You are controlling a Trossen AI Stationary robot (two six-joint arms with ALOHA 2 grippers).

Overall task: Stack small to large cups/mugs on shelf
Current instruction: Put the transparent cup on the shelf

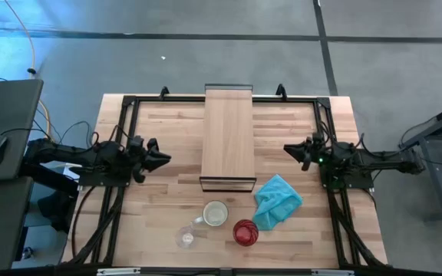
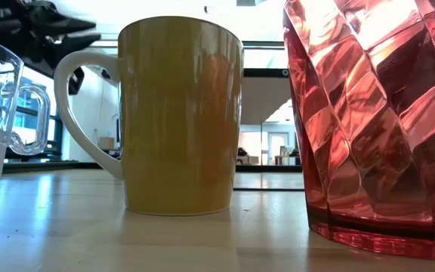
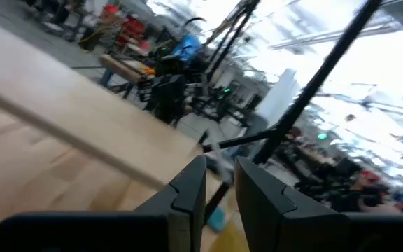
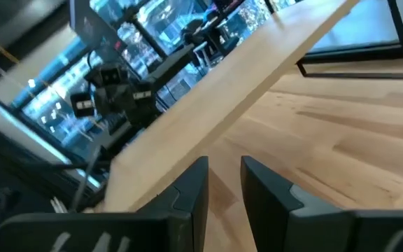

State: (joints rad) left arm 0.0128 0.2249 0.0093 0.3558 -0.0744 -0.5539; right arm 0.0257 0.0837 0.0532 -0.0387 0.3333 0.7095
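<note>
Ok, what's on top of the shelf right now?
Nothing shows on the shelf; its board is bare. The cream mug, red cup and clear glass stand on the table.

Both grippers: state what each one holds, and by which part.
Nothing is held. The left gripper and the right gripper hang either side of the shelf, each with an empty gap between its fingers.

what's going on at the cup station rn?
Nothing is being handled yet. The left hand and right hand sit at either side of the shelf, both holding nothing. The shelf top is bare. The cream mug, the clear glass and the red cup stand on the table's front edge, unstacked, with a teal cloth beside the red cup.
</note>
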